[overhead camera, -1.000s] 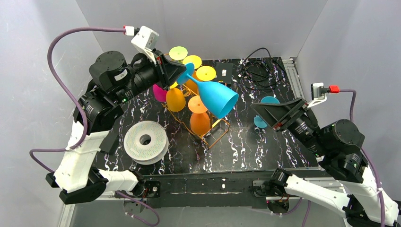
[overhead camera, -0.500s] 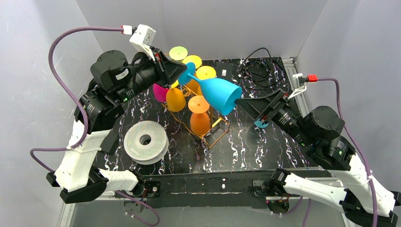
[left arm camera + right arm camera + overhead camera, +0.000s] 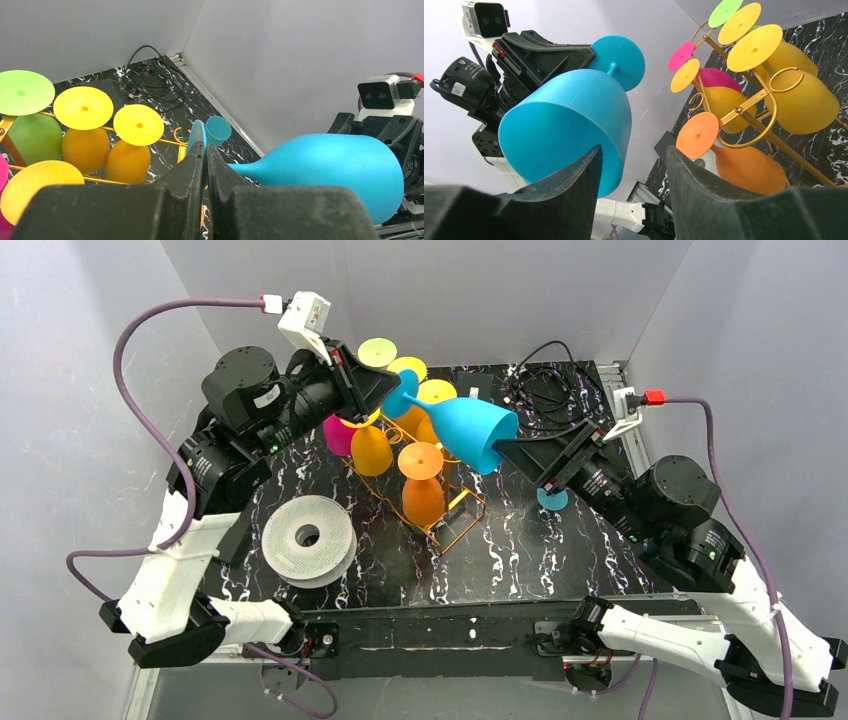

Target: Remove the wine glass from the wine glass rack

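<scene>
Black marbled desk (image 3: 520, 540) is loaded as follows: wine glass rack (image 3: 455, 525) centre, white spool (image 3: 308, 540) near-left, cable coil (image 3: 545, 385) and black box (image 3: 473, 395) far edge, teal piece (image 3: 552, 499) right, partly hidden.

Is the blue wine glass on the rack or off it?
Off it: the left gripper holds the blue wine glass tipped sideways by its base, clear of the rack.

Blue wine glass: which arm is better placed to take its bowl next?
Right. The right arm has its open jaws at the rim of the blue wine glass, apparently straddling it. The left arm is busy: its jaws are shut on the glass's foot, holding it above the wine glass rack.
</scene>
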You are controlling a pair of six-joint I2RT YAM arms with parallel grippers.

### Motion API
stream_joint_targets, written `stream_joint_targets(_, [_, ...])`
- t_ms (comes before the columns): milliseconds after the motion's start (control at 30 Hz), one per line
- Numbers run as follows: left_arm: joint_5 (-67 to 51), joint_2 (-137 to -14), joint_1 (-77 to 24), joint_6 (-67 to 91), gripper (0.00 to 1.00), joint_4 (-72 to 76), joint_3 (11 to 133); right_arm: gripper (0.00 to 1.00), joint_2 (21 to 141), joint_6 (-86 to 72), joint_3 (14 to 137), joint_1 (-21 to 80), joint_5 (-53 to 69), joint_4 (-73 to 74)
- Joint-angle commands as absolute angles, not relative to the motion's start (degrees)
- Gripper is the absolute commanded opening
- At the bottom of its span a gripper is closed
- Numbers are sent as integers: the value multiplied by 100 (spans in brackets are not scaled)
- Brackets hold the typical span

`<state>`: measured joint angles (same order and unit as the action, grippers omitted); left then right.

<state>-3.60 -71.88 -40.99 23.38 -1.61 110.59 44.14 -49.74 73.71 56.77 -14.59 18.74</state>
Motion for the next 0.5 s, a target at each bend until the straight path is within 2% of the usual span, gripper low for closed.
stream_joint_targets(0, [-312, -7085, -4092, 2516, 0, 487, 10985, 53, 4491, -5008, 7623, 5715, -1513, 1537])
stream_joint_targets(233, [-380, -7085, -4092, 2593, 0, 664, 10861, 42, 4543, -5080, 7718, 5715, -1748, 1654])
stream_joint_targets(400, [-418, -7085, -4096, 2619, 0, 763, 10753, 27, 4597, -5154, 7810, 5713, -1918, 1857])
stream_joint_targets(467, [-441, -7093, -4096, 2596, 0, 758, 10755, 17, 4661, -5172, 7934, 5713, -1961, 2024])
